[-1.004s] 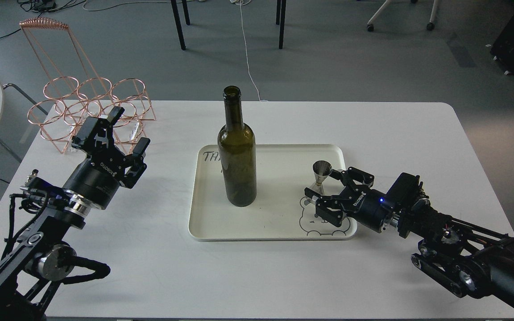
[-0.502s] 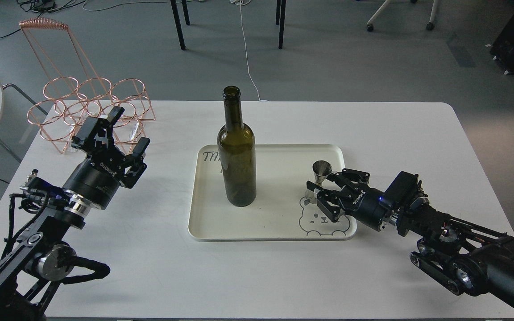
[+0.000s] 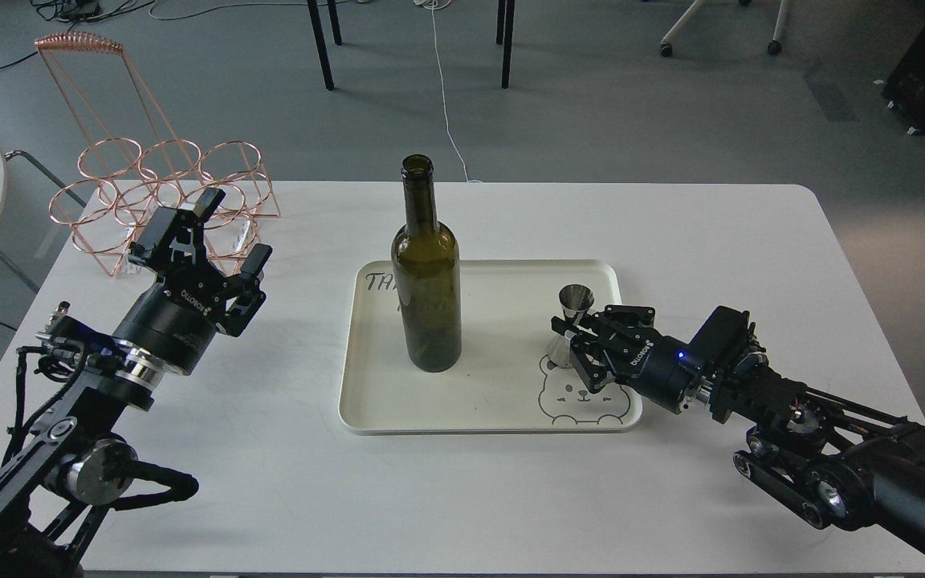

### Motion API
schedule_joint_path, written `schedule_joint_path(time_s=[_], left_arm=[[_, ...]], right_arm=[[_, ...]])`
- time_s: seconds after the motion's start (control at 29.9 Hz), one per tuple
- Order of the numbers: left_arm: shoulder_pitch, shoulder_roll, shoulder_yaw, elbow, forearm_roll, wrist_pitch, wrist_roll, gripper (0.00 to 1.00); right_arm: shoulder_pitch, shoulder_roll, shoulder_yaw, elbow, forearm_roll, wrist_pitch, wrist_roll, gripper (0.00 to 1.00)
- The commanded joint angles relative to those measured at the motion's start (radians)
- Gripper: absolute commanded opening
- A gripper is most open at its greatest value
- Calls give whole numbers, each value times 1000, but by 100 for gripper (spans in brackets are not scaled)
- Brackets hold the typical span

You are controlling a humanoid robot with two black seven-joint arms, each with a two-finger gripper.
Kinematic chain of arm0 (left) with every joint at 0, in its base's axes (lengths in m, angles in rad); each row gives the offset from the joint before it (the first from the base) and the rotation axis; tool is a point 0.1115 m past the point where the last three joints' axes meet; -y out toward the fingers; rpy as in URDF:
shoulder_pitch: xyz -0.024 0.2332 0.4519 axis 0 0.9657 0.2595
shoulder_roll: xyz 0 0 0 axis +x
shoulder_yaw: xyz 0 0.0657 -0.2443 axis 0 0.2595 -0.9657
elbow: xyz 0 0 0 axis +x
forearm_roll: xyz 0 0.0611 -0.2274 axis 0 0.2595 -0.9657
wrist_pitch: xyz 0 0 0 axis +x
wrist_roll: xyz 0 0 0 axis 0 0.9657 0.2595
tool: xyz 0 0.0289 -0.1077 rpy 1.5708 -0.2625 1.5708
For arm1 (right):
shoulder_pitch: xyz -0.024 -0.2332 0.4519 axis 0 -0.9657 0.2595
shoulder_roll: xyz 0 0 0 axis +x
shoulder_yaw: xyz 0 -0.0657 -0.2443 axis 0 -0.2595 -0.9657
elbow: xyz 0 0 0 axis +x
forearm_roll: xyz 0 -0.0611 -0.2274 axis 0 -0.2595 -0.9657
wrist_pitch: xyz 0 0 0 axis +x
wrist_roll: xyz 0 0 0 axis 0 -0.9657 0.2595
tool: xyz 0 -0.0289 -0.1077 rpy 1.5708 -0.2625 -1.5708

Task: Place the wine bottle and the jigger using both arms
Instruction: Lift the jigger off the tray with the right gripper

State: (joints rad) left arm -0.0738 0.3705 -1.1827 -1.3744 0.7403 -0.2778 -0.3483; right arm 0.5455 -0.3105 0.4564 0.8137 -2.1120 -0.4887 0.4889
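My single head view looks forward and down over the white rounded rectangular table (image 3: 462, 498) (most of its top in frame), grey floor beyond, my arms entering bottom corners.

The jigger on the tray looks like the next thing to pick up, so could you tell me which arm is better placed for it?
The right: the right gripper already sits at the jigger. The left gripper hangs open to the left of the wine bottle.
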Motion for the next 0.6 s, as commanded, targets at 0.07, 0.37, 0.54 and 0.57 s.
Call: schedule_joint_path(time_s=[0.07, 0.37, 0.54, 0.57], left_arm=[[0, -1, 0, 0, 1, 0, 0, 98], [0, -1, 0, -11, 1, 0, 0, 98], [0, -4, 0, -17, 1, 0, 2, 98], [0, -4, 0, -17, 1, 0, 2, 98]], right_arm=[[2, -38, 77, 50, 12, 0, 0, 23], [-62, -159, 231, 44, 124, 0, 0, 23], [-139, -194, 291, -10, 173, 0, 0, 24], [-148, -196, 301, -34, 175, 0, 0, 24]])
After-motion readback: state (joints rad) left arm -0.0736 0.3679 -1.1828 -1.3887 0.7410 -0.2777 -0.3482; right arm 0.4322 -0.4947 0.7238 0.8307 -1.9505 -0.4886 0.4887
